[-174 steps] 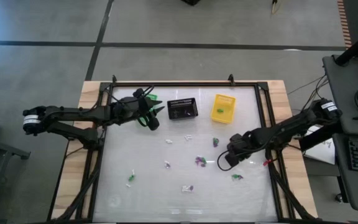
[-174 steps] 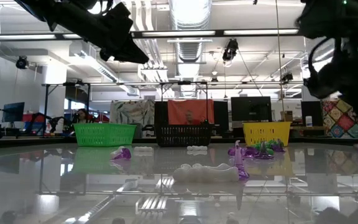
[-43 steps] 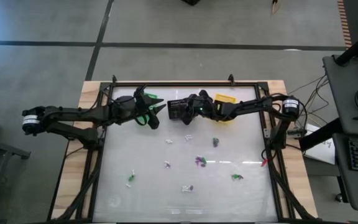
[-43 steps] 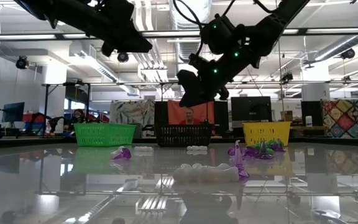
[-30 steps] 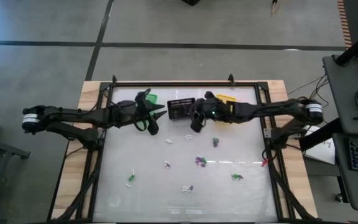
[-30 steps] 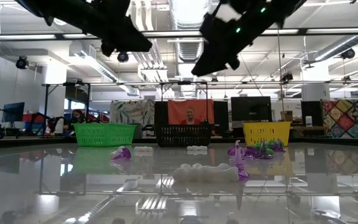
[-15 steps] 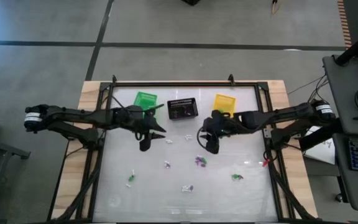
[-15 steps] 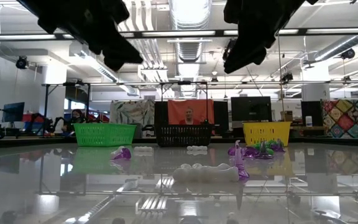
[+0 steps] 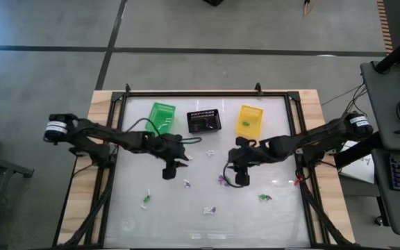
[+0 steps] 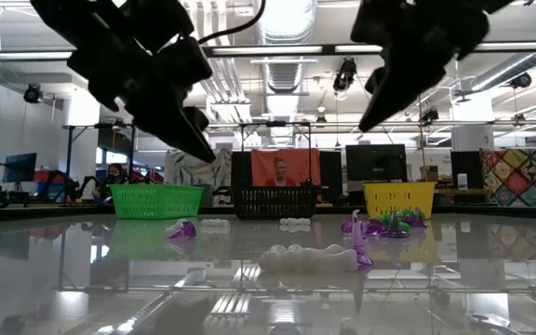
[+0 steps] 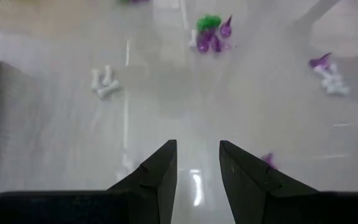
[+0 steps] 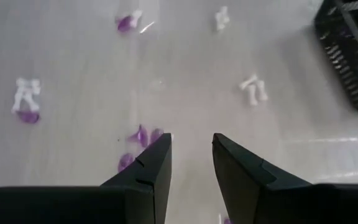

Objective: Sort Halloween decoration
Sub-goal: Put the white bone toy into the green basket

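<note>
1. We are looking down on a shiny desk (image 9: 276, 201) with lots of tiny Halloween trinkets (image 9: 222, 180) lying on it, white, purple and green.
2. Three small baskets are sitting in a row at the far side: a green basket (image 9: 162, 115), a black basket (image 9: 203, 121) and a yellow basket (image 9: 249, 120).
3. Our left claw (image 9: 170, 170) is hanging over the middle of the desk, close to a small white trinket (image 9: 186, 183). Its fingers (image 11: 160, 168) are a little way apart and are holding nothing.
4. Our right claw (image 9: 239, 179) is hanging just beside the purple trinkets. Its fingers (image 12: 155, 163) are a little way apart too, with nothing between them.
</note>
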You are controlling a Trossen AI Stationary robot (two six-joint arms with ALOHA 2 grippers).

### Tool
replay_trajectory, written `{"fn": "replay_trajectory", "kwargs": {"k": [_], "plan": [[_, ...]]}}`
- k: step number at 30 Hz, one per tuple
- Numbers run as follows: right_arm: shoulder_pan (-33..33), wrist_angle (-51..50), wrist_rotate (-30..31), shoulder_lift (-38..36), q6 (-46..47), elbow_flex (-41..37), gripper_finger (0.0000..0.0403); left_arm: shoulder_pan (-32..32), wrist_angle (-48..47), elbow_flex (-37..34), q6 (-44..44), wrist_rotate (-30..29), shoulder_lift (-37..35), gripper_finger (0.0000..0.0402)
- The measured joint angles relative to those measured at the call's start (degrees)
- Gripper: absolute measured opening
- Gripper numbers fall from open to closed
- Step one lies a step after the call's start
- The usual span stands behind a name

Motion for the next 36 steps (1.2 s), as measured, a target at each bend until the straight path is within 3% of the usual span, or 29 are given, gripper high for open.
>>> {"fn": "replay_trajectory", "kwargs": {"k": [6,14,25,36], "plan": [[0.29,14.20,0.67,-0.10,-0.57,-7.82,0.0107,-0.61,3.18,-0.02,0.72,-1.11,2.25,0.0103],[0.18,28.45,2.05,0.41,-9.62,-12.18,0.0107,-0.55,2.63,-0.02,0.29,-4.09,0.64,0.0103],[0.31,29.67,2.01,0.52,-6.62,-12.49,0.0098,-0.53,-7.27,-0.02,0.10,-7.22,0.42,0.0103],[0.31,32.52,2.03,0.52,-7.34,-12.49,0.0102,-0.53,-2.55,-0.02,1.55,-12.58,5.84,0.0103]]}}
